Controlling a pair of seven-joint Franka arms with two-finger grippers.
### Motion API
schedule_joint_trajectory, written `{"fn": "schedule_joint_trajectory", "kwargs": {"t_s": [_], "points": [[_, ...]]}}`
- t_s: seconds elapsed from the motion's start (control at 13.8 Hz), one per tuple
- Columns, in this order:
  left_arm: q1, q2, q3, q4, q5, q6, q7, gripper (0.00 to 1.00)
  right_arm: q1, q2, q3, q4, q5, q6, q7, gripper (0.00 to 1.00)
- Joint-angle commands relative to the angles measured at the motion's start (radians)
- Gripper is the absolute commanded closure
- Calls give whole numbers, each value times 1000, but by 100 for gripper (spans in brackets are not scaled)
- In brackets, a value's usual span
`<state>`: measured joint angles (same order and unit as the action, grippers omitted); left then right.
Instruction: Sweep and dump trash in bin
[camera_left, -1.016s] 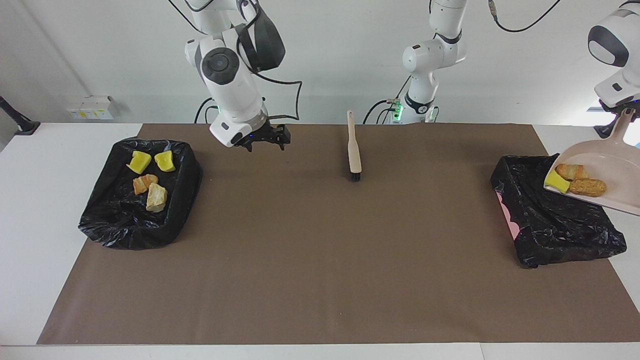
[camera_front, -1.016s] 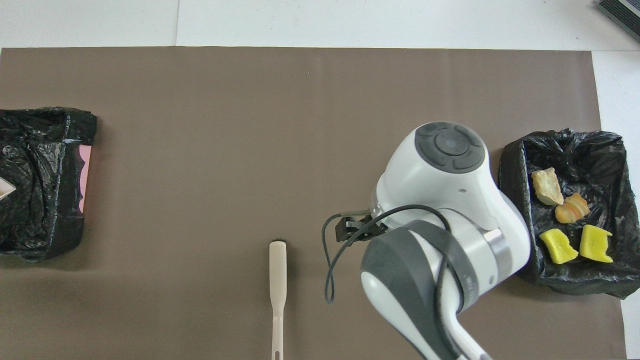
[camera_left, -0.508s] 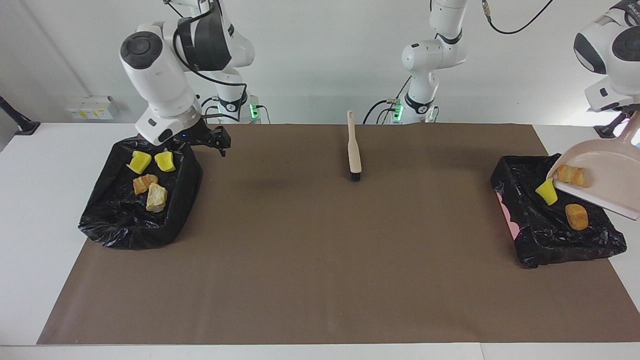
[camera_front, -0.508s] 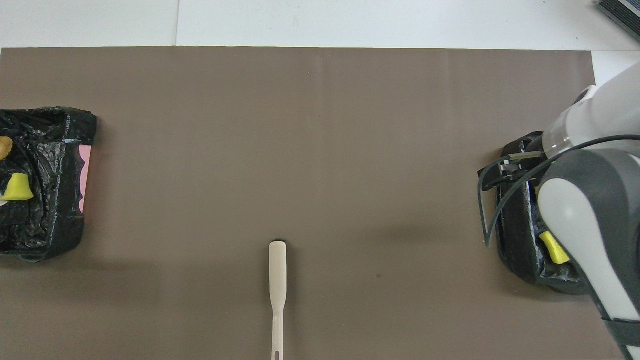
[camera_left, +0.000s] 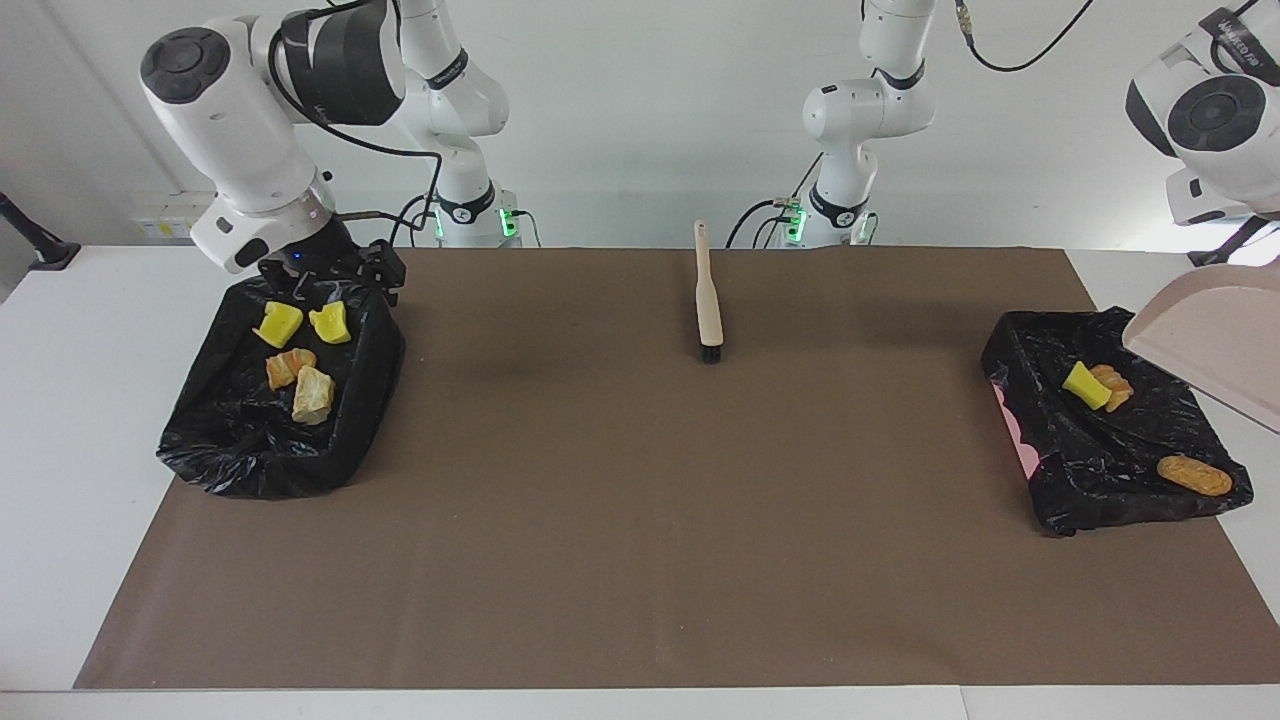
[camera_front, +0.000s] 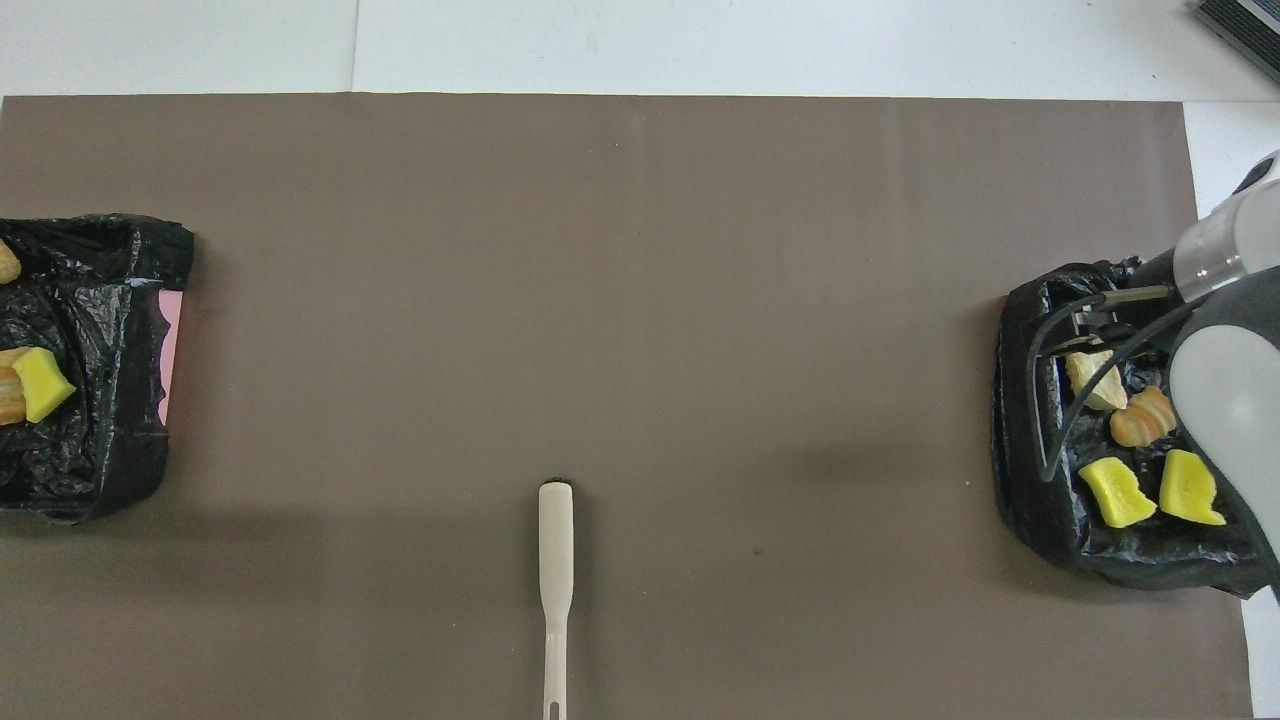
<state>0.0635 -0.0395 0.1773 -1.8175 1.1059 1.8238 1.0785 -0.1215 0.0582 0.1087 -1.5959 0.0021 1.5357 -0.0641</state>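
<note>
The beige dustpan (camera_left: 1200, 350) hangs tilted over the outer edge of the black-lined bin (camera_left: 1100, 470) at the left arm's end, under the left arm's wrist; no trash shows on it. My left gripper is shut on its handle, out of view. In that bin lie three trash pieces: yellow-green (camera_left: 1085, 385), orange-striped (camera_left: 1113, 386) and brown (camera_left: 1195, 475). My right gripper (camera_left: 330, 285) is open and holds nothing, over the mat-side rim of the other bin (camera_left: 250, 440), which holds several trash pieces (camera_left: 313, 394).
The beige brush (camera_left: 708, 300) lies on the brown mat (camera_left: 640, 520) midway between the bins, close to the robots, bristles pointing away from them. A pink wall (camera_front: 170, 350) shows where the liner gapes on the left arm's bin.
Three trash pieces slid off the dustpan into the bin below it, and the pan rose and drew outward. The right arm swung from the mat's middle to over its own bin.
</note>
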Motion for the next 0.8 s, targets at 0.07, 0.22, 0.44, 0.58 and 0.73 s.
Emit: {"fn": "schedule_joint_trajectory", "kwargs": {"t_s": [0.07, 0.22, 0.44, 0.58, 0.73], "points": [[-37, 15, -1, 90, -38, -69, 34, 100, 138, -1, -142, 70, -7, -57, -28, 0], [-37, 15, -1, 151, -253, -105, 26, 100, 163, -12, -166, 70, -13, -63, -31, 0], [-37, 3, -2, 195, -492, -201, -29, 100, 152, -47, -167, 28, -5, -65, -36, 0], [-54, -3, -36, 191, -573, -283, -199, 100, 152, -63, -167, 16, -4, -66, -28, 0], [-73, -22, -64, 172, -699, -317, -390, 100, 160, -69, -165, 7, -2, -78, 3, 0]]}}
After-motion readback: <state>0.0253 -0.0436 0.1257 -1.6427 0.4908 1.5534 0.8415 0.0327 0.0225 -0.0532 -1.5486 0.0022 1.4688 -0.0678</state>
